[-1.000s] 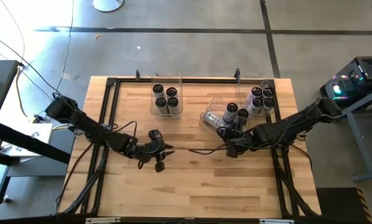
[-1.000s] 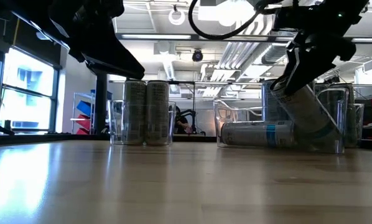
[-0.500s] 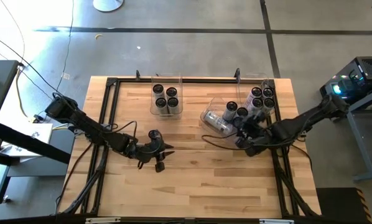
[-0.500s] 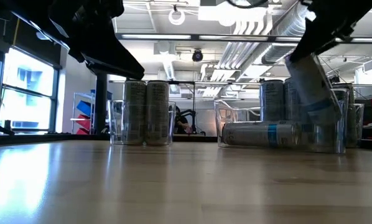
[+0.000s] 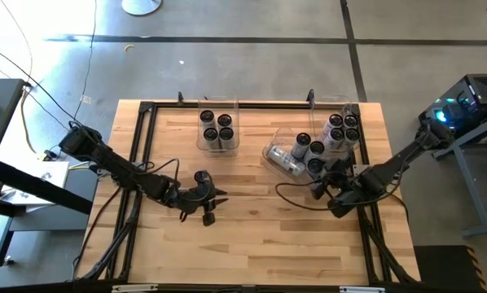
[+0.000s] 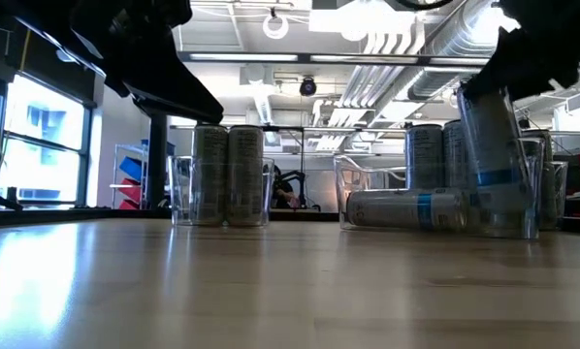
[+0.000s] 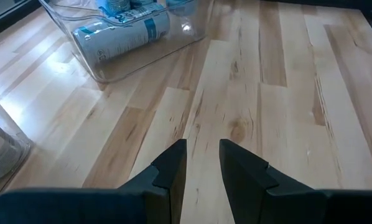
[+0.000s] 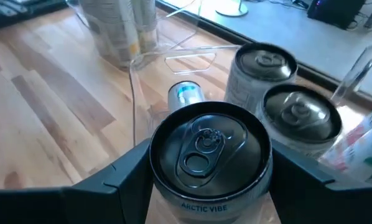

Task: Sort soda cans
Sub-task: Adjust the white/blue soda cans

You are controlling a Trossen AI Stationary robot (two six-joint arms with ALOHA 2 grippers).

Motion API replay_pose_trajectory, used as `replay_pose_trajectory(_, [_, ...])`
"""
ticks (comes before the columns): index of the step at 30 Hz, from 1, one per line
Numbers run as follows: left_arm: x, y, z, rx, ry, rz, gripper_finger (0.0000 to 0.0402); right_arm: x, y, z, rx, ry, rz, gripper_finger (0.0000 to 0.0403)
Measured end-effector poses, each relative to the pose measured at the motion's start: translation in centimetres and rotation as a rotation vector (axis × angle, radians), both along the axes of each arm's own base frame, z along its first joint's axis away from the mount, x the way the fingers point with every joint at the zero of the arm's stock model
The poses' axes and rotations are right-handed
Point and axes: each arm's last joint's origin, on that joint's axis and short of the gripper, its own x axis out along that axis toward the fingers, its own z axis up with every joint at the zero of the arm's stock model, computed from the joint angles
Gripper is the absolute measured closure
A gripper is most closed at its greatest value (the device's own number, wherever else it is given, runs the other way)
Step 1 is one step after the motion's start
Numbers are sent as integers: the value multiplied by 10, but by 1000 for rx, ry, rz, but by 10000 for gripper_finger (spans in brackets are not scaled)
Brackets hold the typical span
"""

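High view shows the right claw [image 5: 329, 181] has drawn back toward the right edge of the frame, carrying the soda can [image 5: 316, 167] it is clamped on; a second ago that can leaned steeply over the middle bin [image 5: 269, 155], and now it stands nearly upright at that bin's lower-right side, beside two upright cans and one lying flat. Whether its base rests on the bin floor cannot be told, so I judge the placement near done but not released. Left claw [image 5: 208, 198] waits at centre-left of the table [image 5: 252, 244], fingers slightly apart, empty.
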Motion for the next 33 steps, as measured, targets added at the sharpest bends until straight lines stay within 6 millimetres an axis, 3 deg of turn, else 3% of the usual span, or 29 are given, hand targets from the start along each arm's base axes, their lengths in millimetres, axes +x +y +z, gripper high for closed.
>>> replay_pose_trajectory(9, [0, 0, 0, 2, 0, -3, 312, 2, 2, -22, 4, -141, -34, 161])
replay_pose_trajectory(19, [0, 0, 0, 2, 0, -3, 312, 0, 1, -43, 55, -161, -28, 160])
replay_pose_trajectory(24, [0, 0, 0, 1, 0, -3, 312, 0, 0, -44, 77, -118, -10, 93])
replay_pose_trajectory(27, [0, -1, 0, 1, -2, -2, 312, 0, 0, -35, 102, -71, 13, 64])
replay_pose_trajectory(33, [0, -1, 1, -16, -9, 5, 312, 6, 2, 5, 121, -10, 60, 55])
